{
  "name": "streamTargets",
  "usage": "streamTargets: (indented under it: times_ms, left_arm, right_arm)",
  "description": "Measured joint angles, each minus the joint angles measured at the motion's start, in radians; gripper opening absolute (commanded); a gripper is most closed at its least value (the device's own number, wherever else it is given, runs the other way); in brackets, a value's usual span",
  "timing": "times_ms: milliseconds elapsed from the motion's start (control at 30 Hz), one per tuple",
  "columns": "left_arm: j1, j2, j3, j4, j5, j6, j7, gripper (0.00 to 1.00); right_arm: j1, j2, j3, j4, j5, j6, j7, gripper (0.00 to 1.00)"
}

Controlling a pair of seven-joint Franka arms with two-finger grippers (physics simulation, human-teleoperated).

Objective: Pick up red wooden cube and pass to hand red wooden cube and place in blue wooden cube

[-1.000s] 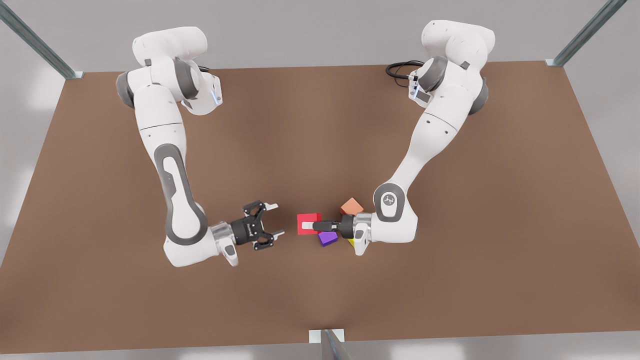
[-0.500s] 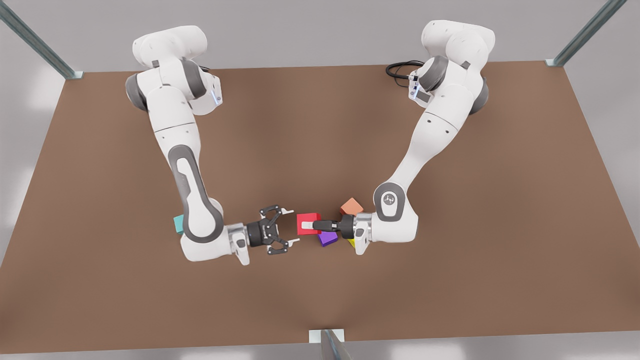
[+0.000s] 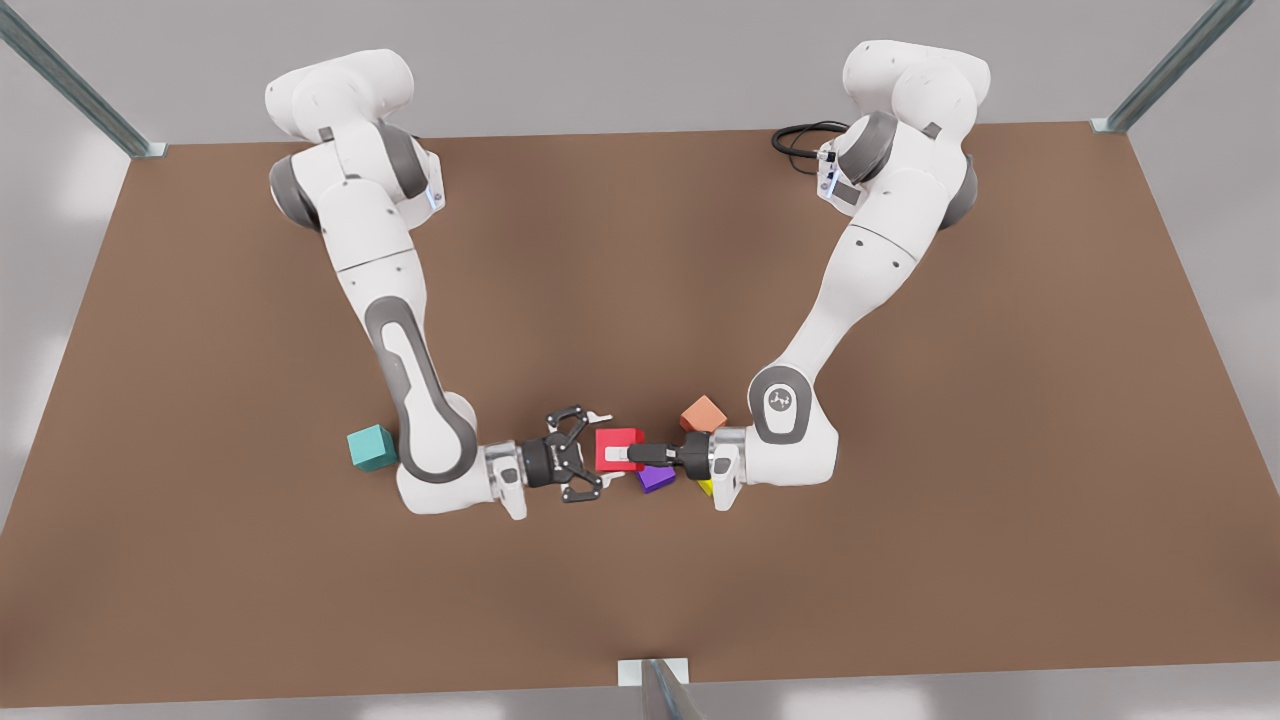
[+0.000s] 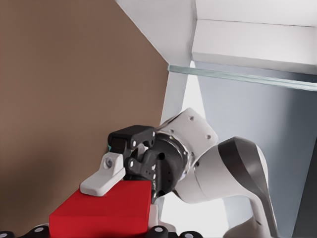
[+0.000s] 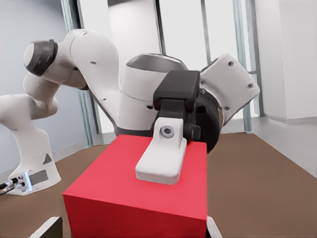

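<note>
Red wooden cube (image 3: 619, 446) sits clamped in the left gripper (image 3: 633, 455), whose forearm lies level; the right gripper (image 3: 597, 455) faces it, fingers spread wide astride the cube's opposite end; blue wooden cube (image 3: 371, 447) lies behind the right gripper's wrist.

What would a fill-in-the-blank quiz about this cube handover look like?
1. The left hand is ___ on the red wooden cube, holding it above the table.
2. The right hand, at that same cube, has its fingers ___.
3. The blue wooden cube rests on the ___, beside the right arm.

Missing words: shut; open; table.
</note>
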State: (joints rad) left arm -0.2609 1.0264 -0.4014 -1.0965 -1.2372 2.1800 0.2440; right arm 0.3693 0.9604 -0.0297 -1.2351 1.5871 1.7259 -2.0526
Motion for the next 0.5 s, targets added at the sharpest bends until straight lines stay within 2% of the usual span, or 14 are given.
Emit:
streamTargets:
  times_ms: [500]
  left_arm:
    - [0.001, -0.002, 0.0, -0.001, 0.0, 0.006, 0.014, 0.66]
  right_arm:
    - [0.013, 0.011, 0.007, 0.016, 0.074, 0.014, -0.049, 0.95]
